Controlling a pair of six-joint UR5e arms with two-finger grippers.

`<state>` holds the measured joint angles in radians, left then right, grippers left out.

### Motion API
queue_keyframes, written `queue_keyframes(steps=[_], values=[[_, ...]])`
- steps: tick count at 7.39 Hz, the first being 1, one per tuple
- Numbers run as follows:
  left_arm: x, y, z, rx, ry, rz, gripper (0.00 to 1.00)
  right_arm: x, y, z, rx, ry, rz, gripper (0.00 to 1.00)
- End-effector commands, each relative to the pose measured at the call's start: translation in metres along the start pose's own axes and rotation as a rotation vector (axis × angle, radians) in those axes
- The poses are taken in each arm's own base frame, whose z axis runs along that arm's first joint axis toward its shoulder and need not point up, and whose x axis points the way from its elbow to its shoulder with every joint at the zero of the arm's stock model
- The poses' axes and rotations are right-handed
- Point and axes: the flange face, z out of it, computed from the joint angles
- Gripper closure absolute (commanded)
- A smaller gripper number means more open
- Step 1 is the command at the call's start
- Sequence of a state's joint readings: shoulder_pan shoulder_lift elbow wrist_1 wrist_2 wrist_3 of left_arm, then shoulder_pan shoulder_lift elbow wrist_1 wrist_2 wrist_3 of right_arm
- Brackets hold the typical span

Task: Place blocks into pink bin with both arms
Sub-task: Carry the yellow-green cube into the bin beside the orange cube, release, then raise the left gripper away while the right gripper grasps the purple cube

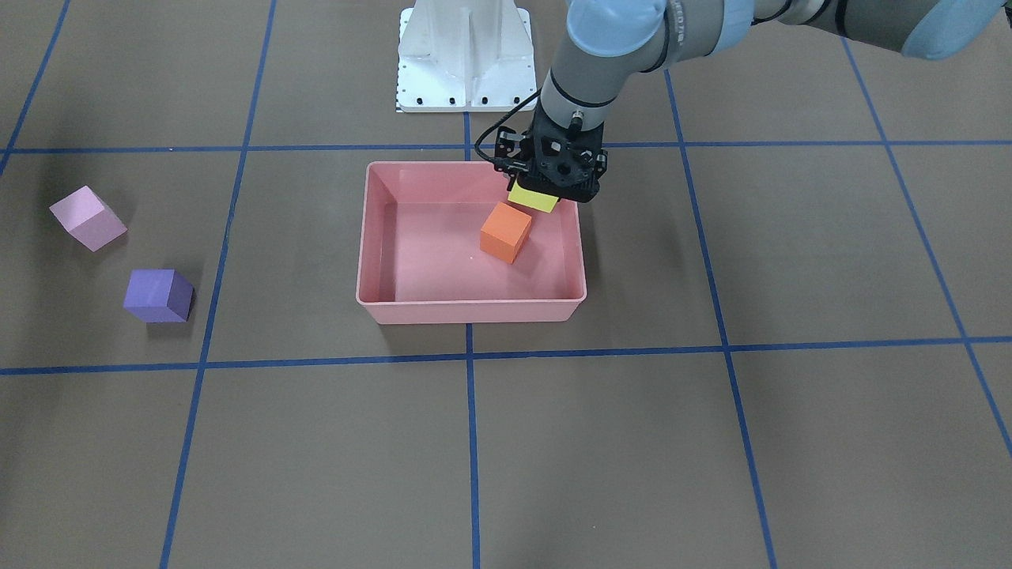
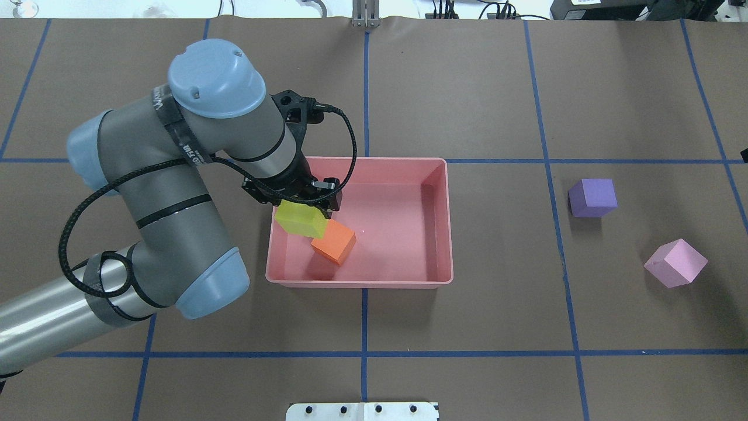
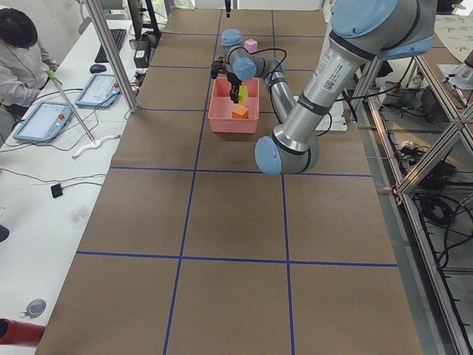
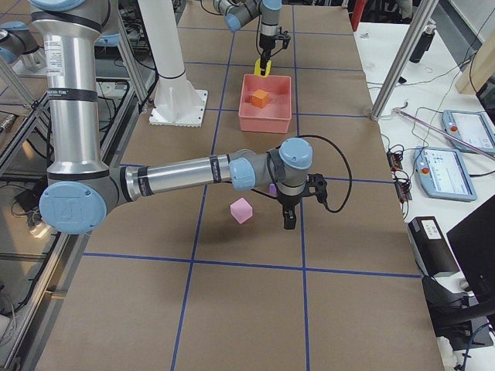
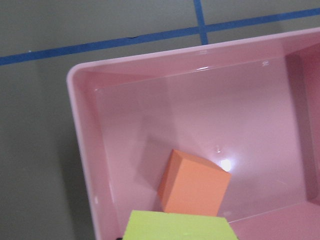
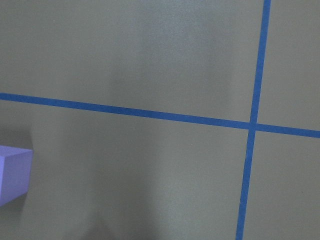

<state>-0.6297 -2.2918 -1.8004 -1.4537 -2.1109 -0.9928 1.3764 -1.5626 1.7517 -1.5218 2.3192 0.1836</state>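
My left gripper (image 1: 547, 190) is opening to let go of the yellow block (image 1: 532, 198), which is still tilted between its fingers above the pink bin (image 1: 470, 312), over its corner near the robot's base. The orange block (image 1: 506, 231) lies inside the bin just under it, as the left wrist view (image 5: 194, 184) also shows. The purple block (image 2: 592, 197) and the light pink block (image 2: 675, 263) sit on the table on the robot's right. My right gripper (image 4: 289, 220) hangs low beside the light pink block (image 4: 241, 210); I cannot tell whether it is open or shut.
The white pedestal base (image 1: 466, 55) stands behind the bin. Blue tape lines grid the brown table. The right wrist view shows only an edge of the purple block (image 6: 12, 172) and tape lines.
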Motion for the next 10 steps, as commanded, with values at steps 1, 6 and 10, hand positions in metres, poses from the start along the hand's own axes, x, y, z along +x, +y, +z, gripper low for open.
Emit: queue_keyframes(steps=[1, 6, 10], values=[[-0.007, -0.015, -0.017, 0.023, 0.001, -0.021, 0.00, -0.011, -0.003, -0.001, 0.007, -0.008, 0.006, 0.00], [-0.247, -0.007, -0.056, -0.031, -0.061, 0.280, 0.00, -0.125, 0.002, 0.051, 0.064, -0.119, 0.128, 0.00], [-0.273, -0.007, -0.061, -0.032, -0.075, 0.294, 0.00, -0.214, 0.008, 0.101, 0.100, -0.065, 0.160, 0.00]])
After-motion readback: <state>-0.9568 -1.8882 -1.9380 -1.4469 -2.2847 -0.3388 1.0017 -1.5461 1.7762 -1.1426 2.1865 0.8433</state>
